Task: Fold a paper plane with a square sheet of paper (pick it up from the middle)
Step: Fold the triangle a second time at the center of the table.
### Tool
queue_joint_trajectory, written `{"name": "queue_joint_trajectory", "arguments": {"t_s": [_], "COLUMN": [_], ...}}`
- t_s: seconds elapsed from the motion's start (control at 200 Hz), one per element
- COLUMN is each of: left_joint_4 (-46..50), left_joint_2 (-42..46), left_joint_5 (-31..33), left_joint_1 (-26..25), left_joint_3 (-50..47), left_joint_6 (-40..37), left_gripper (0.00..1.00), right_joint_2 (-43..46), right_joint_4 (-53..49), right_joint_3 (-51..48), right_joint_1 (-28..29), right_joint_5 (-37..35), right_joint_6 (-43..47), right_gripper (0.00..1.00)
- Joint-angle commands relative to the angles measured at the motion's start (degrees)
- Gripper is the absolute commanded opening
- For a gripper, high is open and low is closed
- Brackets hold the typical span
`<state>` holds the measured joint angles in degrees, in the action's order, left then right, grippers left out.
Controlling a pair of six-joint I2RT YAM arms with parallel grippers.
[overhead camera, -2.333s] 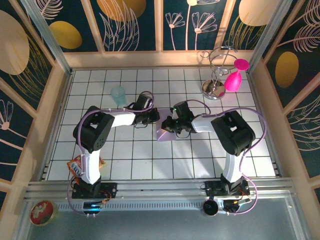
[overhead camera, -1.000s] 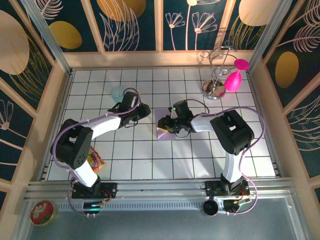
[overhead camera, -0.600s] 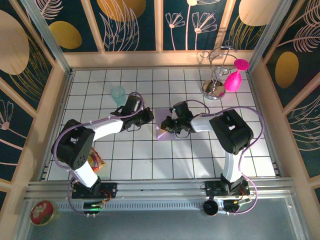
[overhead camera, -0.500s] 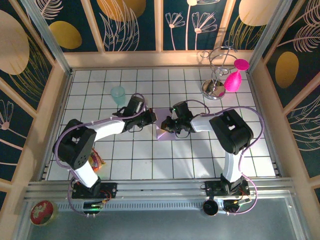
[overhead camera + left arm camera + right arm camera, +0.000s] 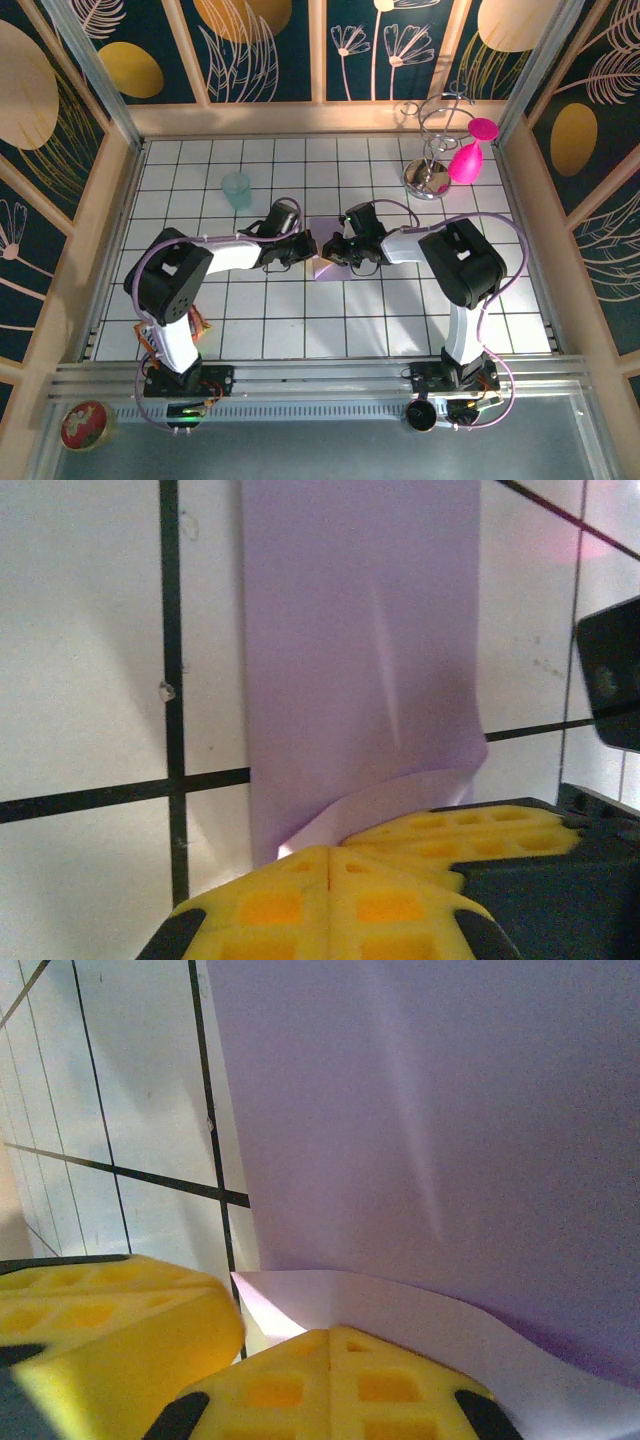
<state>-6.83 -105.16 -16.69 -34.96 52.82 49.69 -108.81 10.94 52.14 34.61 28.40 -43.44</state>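
- The left gripper (image 5: pixel 330 854) has its yellow pads pressed flat together, with no gap at the seam. Its tip sits at the raised near edge of the square sheet of paper (image 5: pixel 360 630). I cannot tell whether the edge is pinched between the pads.
- The right gripper (image 5: pixel 332 1332) is closed the same way, pads meeting along a straight seam. Its tip is against the lifted pale edge of the sheet, and again I cannot tell if it has a hold.
- The two grippers stand tip to tip, just beside each other. In the right wrist view, a yellow finger of the left one shows at the lower left.
- The sheet lies flat on the tiled table (image 5: pixel 400 310) beyond the fingertips, near the middle. Only its edge nearest the pads curls up, showing a lighter underside. A faint crease runs across the flat part.
- From above, both arms reach inward and meet over the sheet, hiding only its middle part.
- A teal cup (image 5: pixel 236 190) stands well apart to the left rear.
- A pink bulb (image 5: pixel 465 160) hangs by a metal stand (image 5: pixel 430 175) at the right rear.
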Motion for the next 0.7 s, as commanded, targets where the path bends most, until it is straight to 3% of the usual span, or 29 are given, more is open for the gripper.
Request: {"name": "queue_joint_trajectory", "arguments": {"t_s": [0.0, 0.451, 0.696], "left_joint_4": [-0.34, 3.81, 3.93], "left_joint_2": [-1.50, -3.35, -3.35], "left_joint_5": [-0.23, 3.34, 3.39], "left_joint_1": [-0.37, -0.42, -0.38], "left_joint_3": [0.81, -0.16, 0.10], "left_joint_6": [0.76, -0.30, -0.81], "left_gripper": [0.00, 0.00, 0.00], "right_joint_2": [-2.60, 3.65, 1.25], "right_joint_4": [-3.96, -0.47, -1.86], "right_joint_3": [-0.50, 0.98, 1.13], "right_joint_1": [0.33, -0.58, -1.52], "right_joint_5": [-2.74, -1.24, -2.84], "right_joint_6": [0.14, 0.78, 1.98], "right_gripper": [0.00, 0.00, 0.00]}}
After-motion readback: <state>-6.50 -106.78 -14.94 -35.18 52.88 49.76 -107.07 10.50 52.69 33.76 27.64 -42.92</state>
